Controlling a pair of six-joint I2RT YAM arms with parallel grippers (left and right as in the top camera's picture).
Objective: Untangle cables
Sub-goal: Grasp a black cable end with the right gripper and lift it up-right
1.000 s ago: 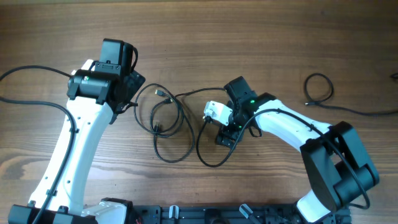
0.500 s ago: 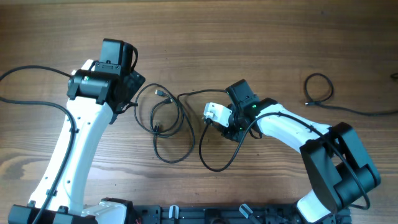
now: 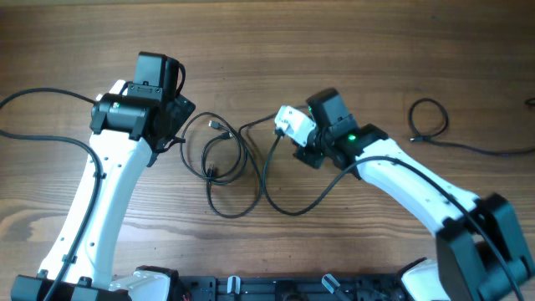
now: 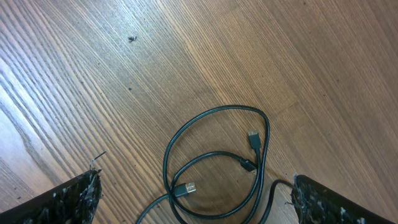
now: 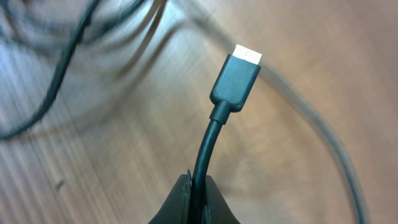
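Observation:
Several thin black cables (image 3: 224,163) lie in overlapping loops on the wooden table between the two arms. My left gripper (image 3: 177,125) hovers open just left of them. In the left wrist view, the loops (image 4: 214,111) lie between and beyond its fingers (image 4: 71,199), with a silvery plug (image 4: 186,188) on the wood. My right gripper (image 3: 311,156) is shut on one cable a short way behind its end. The right wrist view shows that cord (image 5: 208,143) rising from the closed fingertips (image 5: 180,202) to a black plug (image 5: 236,78) with a pale tip, off the table. The held cable trails in a curve (image 3: 276,196) back to the bundle.
Another thin black cord forms a small coil (image 3: 428,117) at the far right and runs off the right edge. A thicker black wire (image 3: 42,138) of the left arm crosses the table at the left. The arms' base rail (image 3: 267,288) lines the near edge.
My right gripper shut on the cable, then moved up and away from the near edge, lifting the plug end and leaving the loops on the table much the same. The left arm stayed still.

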